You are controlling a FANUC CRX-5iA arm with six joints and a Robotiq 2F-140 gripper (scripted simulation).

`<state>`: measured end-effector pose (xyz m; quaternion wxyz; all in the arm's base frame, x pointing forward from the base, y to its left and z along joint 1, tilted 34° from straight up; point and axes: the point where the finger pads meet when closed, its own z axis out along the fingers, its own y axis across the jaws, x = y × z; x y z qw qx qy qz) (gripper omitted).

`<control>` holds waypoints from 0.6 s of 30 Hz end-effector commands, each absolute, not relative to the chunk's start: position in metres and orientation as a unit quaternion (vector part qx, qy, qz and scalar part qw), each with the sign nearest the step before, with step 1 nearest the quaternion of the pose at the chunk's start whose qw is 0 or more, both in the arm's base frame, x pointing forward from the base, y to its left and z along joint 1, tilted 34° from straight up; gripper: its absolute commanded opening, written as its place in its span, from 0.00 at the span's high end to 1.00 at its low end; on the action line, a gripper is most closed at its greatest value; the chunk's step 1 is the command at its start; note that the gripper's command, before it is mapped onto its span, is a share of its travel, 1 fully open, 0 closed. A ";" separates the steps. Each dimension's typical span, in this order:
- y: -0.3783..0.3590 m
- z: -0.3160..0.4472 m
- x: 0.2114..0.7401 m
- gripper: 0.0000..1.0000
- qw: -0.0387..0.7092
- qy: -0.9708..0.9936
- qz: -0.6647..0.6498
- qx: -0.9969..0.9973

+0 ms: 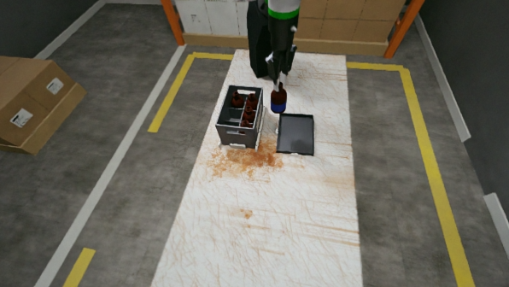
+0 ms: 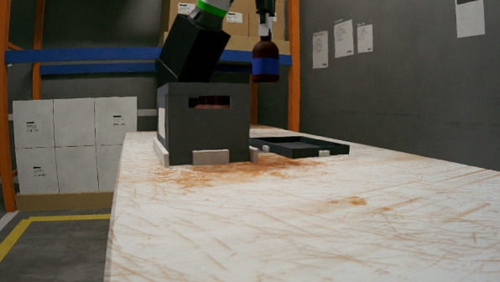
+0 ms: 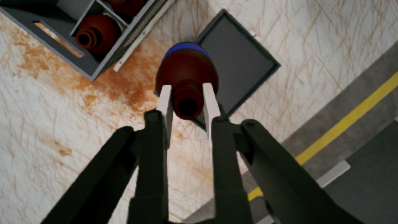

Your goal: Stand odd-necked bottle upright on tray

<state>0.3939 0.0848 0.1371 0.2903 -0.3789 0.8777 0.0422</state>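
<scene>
My gripper [image 1: 280,82] [image 2: 265,34] [image 3: 187,97] is shut on the neck of a brown bottle [image 1: 278,95] [image 2: 265,49] [image 3: 184,70] with a blue band. The bottle hangs upright in the air, clear of the crate [image 1: 238,137] [image 2: 201,130], between it and the dark tray [image 1: 295,134] [image 2: 294,152] [image 3: 242,60] in the top view. The tray is empty and lies flat. Several brown bottles stand in the crate, among them one at its back left [image 1: 237,101] and one near a corner in the wrist view [image 3: 102,37]. Their neck thicknesses cannot be compared here.
The crate and tray stand side by side on the white, rust-stained table [image 1: 273,205] [image 2: 294,218]. White pieces [image 2: 210,156] sit along the crate's foot, and smaller ones [image 2: 324,154] at the tray's edge. The crate's walls rise far higher than the tray's low rim.
</scene>
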 end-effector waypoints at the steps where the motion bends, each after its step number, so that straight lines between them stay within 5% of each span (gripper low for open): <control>1: 0.087 0.138 0.394 0.90 0.291 0.878 0.041 -0.378; 18: 0.114 0.147 0.392 0.90 0.291 0.878 0.041 -0.378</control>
